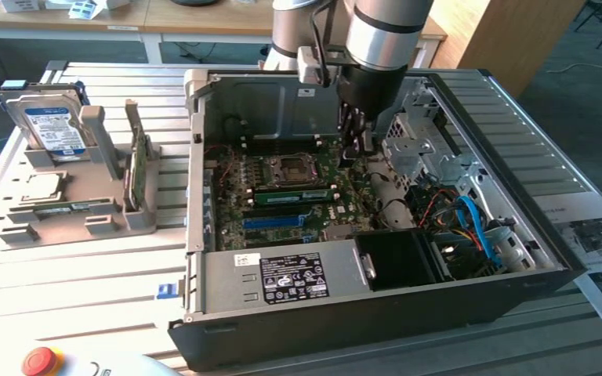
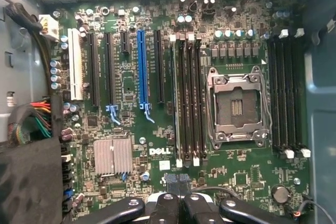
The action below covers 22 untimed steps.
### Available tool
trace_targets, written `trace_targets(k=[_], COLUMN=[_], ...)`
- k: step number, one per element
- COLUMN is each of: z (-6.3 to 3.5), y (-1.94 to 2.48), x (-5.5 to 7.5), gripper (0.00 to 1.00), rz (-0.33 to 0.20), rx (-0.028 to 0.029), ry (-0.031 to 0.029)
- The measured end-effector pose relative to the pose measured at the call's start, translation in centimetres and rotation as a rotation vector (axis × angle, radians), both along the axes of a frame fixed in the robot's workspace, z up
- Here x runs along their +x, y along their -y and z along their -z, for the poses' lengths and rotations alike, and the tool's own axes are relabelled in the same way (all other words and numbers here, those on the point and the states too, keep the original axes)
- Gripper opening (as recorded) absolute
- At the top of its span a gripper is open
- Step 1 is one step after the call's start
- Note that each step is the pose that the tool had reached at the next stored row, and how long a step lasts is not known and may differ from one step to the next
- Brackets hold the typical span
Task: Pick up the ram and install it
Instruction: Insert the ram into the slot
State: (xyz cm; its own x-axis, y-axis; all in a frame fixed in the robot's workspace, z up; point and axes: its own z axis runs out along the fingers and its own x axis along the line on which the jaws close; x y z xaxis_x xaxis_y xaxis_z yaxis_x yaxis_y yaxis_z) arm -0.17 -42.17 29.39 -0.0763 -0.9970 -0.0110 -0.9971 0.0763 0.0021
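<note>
A green ram (image 1: 292, 196) stick stands in a motherboard slot just beside the empty CPU socket (image 1: 285, 168), inside the open computer case (image 1: 385, 313). My gripper (image 1: 356, 141) hangs inside the case above the board's far side, a short way from that stick. In the wrist view the fingertips (image 2: 172, 183) are pressed together with nothing between them, so the gripper (image 2: 178, 183) is shut and empty. It is hovering over the board near the ends of the ram slots (image 2: 190, 103). The CPU socket (image 2: 236, 103) lies beside those slots. Another green stick (image 1: 71, 207) lies on the grey holder.
At the exterior view's left, a grey holder (image 1: 123, 219) carries a hard drive (image 1: 52, 125), a silvery CPU chip (image 1: 41, 186) and upright boards. The grey power supply (image 1: 291, 274) fills the case's near side. Cables (image 1: 469, 219) crowd the right bay. A red stop button (image 1: 40, 360) sits near the front.
</note>
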Motion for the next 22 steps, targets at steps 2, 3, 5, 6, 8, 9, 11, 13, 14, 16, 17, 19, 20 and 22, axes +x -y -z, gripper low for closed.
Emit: trace_targets(k=[2, 3, 5, 6, 8, 9, 11, 13, 14, 16, 17, 19, 20, 22], z=[0.36, 0.55, 0.90, 1.10, 1.46, 1.64, 2.00, 2.37, 2.55, 2.91, 3.09, 3.46, 3.64, 4.00], y=[0.01, 0.01, 0.02, 0.02, 0.03, 0.03, 0.04, 0.04, 0.04, 0.05, 0.05, 0.05, 0.05, 0.05], x=[0.0, 0.0, 0.0, 0.0, 0.0, 0.0, 0.0, 0.0, 0.0, 0.0, 0.0, 0.0, 0.0, 0.0], gripper=[0.11, 0.11, 0.11, 0.11, 0.11, 0.11, 0.11, 0.11, 0.11, 0.11, 0.11, 0.11, 0.11, 0.11], rz=[0.000, 0.000, 0.000, 0.000, 0.000, 0.000, 0.000, 0.000, 0.000, 0.000, 0.000, 0.000, 0.000, 0.000], rx=[0.0001, 0.0002, 0.0001, 0.0002, 0.0001, 0.0001, 0.0001, 0.0001, 0.0002, 0.0002, 0.0002, 0.0001, 0.0001, 0.0000], ry=[0.0000, 0.0001, 0.0000, 0.0001, 0.0000, 0.0000, 0.0000, 0.0001, 0.0001, 0.0001, 0.0001, 0.0001, 0.0000, 0.0000])
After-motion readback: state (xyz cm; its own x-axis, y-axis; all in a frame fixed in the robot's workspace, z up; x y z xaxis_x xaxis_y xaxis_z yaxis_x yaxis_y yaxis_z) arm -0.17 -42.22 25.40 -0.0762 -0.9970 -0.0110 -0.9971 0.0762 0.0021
